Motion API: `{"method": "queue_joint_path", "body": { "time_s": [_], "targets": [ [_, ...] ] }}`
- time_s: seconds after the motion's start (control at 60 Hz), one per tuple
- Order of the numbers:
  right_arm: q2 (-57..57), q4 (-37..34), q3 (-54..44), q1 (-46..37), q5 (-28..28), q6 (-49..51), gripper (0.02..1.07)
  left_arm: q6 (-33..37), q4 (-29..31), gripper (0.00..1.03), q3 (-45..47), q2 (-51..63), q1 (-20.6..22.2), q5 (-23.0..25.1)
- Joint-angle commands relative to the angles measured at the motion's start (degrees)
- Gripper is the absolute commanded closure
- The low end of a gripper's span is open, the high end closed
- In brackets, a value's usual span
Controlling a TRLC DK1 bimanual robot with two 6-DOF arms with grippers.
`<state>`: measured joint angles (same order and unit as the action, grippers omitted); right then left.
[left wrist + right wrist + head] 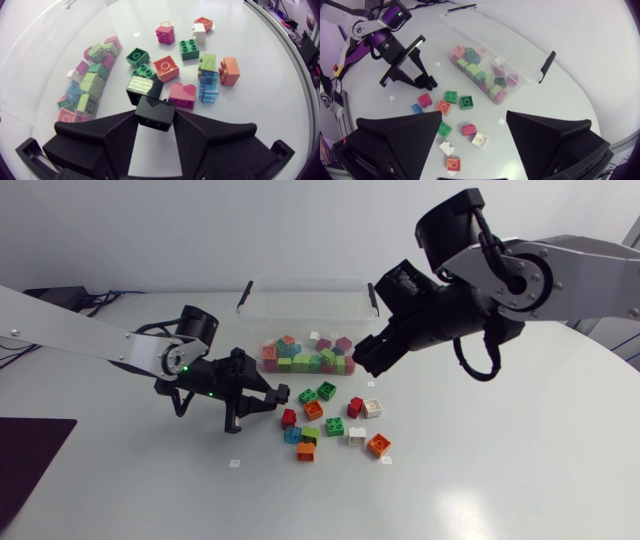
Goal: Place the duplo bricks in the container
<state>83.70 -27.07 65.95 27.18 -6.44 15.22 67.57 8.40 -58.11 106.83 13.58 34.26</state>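
Black duplo brick is pinched between the left gripper fingertips, just beside loose bricks scattered on the white table near the clear container, which is part-filled with bricks. Right gripper is spread wide over the table. Small white tags are too tiny to read.

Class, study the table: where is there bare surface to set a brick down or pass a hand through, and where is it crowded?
Free: the wide stretch of table on the right arm's side of the loose bricks, and the near strip before them. Crowded: between the container, the right gripper and the left gripper, shut on a black brick.
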Motion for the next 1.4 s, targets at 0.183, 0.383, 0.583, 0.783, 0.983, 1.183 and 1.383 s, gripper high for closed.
{"method": "queue_joint_path", "body": {
  "time_s": [0.183, 0.383, 0.583, 0.783, 0.983, 1.183, 1.383],
  "targets": [
    [-1.61, -1.23, -6.63, 0.77, -0.24, 0.95, 0.14, -0.33, 2.85, 0.63, 0.54, -11.29, -2.69, 2.30],
    [1.11, -0.79, -9.44, 1.91, 0.28, 0.16, 0.14, -5.43, 2.93, 0.63, -4.03, -14.63, -3.21, 2.30],
    [3.05, 1.58, -12.16, 2.09, 0.28, -0.02, 0.14, -9.30, 2.05, 0.63, -7.64, -14.80, -3.13, 2.30],
    [4.89, 4.04, -13.66, 1.65, 0.99, -0.02, 0.14, -19.23, -3.13, 0.63, -11.85, -12.52, -3.04, 2.30],
    [7.00, 5.98, -13.75, 0.59, 2.92, -1.25, 0.14, -26.35, -3.83, 0.63, -18.27, -7.86, -3.04, 0.46],
    [7.79, 7.12, -14.36, -0.37, 3.71, -1.42, 0.14, -30.66, -3.66, 0.61, -25.04, -1.44, -3.04, -2.88],
    [8.58, 7.12, -14.10, -1.60, 4.33, -2.13, 0.14, -32.15, -1.99, 0.41, -28.99, 1.10, -1.81, -6.22]
  ]
}}
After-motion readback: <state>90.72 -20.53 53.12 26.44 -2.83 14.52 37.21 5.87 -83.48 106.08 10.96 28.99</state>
